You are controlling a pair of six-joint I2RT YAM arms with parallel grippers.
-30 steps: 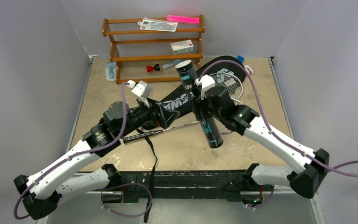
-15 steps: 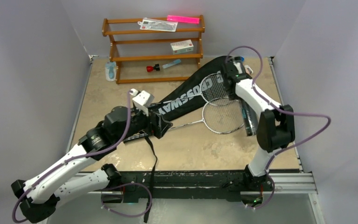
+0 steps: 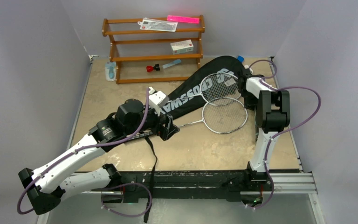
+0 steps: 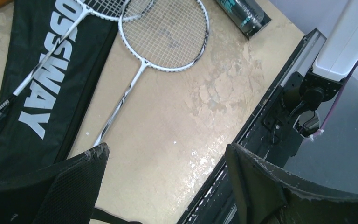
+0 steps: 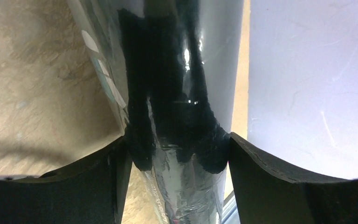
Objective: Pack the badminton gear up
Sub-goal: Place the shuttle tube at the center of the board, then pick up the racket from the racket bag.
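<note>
black fabric bag lettered crossway (image 3: 191, 91) lies on the tan surface (image 3: 191, 149), two silver-framed rackets (image 3: 224, 115) on and beside it, unpacked. left wrist: left tool (image 4: 165, 186) gapes wide, empty, near the bag's end. right wrist: right tool (image 5: 175, 147) clamps the dark glossy cylindrical tube (image 5: 172, 70). next, probably spreading the bag's mouth.

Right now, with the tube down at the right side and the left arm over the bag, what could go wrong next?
The right claw grips the glossy dark cylindrical tube near the beige table's right edge; once released, it may roll. One silver-framed racket lies on the long black CROSSWAY bag, touching the other racket; tugging the bag could drag both. The bag's black strap hangs over the table's near edge, close to the open left claw, and could snag.
</note>
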